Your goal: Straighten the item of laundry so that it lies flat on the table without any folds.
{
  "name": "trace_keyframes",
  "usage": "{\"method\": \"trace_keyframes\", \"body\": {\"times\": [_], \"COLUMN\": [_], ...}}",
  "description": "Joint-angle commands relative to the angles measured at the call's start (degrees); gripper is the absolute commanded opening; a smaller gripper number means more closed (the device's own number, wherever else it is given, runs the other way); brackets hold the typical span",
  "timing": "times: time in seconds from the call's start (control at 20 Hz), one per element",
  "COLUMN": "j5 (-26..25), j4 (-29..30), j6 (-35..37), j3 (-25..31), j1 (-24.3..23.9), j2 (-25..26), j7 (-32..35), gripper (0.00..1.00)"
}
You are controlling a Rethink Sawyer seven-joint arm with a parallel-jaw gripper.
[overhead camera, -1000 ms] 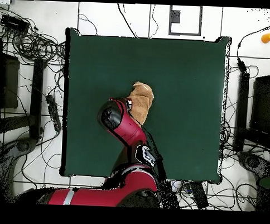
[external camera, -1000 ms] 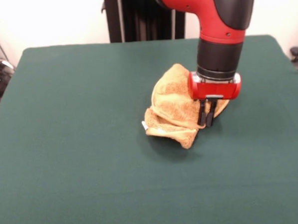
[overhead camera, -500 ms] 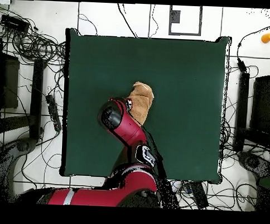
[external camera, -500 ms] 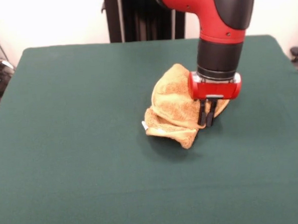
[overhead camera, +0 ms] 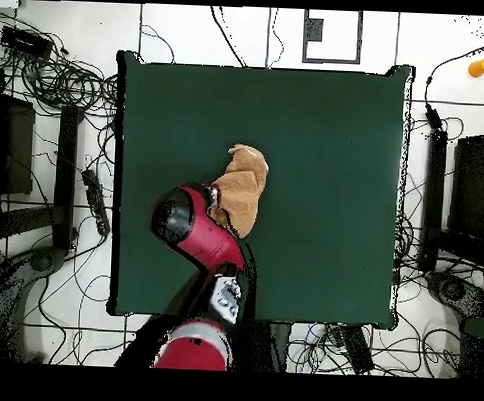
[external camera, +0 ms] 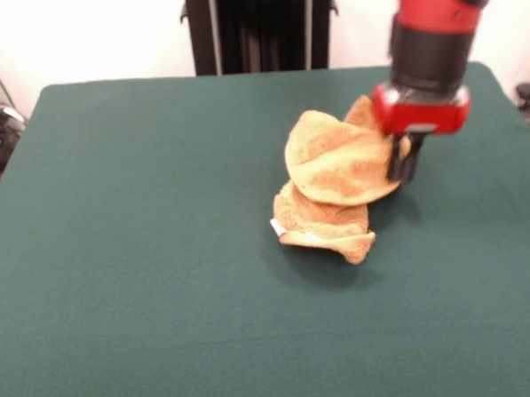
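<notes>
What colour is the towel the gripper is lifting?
Golden-orange terry; the towel shows best in the front view, pinched at its edge by the gripper.

Towel [external camera: 336, 190] mid-table [external camera: 144, 258], gripper [external camera: 404, 166] at its edge.

No text, label, brand, number or sign can be read in either view. The towel [external camera: 336, 190] carries a small white tag [external camera: 278, 226] at its lower left edge in the front view, but nothing on it is legible. The red and black arm [overhead camera: 199, 237] has a pale patch near its base in the overhead view, too small to tell whether it bears any lettering. The green table [external camera: 144, 258] shows no markings
</notes>
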Motion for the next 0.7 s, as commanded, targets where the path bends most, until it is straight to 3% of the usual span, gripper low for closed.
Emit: {"method": "trace_keyframes", "body": {"times": [0.05, 0.35, 0.55, 0.7], "j5": [-2.33, -7.13, -9.82, -10.65], "j4": [-0.37, -2.46, -4.78, -5.01], "j6": [24.66, 34.24, 39.98, 39.8], "j3": [-8.33, -13.1, -13.79, -13.51], "j1": [8.39, 10.07, 8.65, 7.98], "j2": [-5.81, -11.68, -14.16, -15.69], "j7": [26.52, 29.47, 30.86, 31.34], "gripper": [0.0, 0.0, 0.0, 0.0]}}
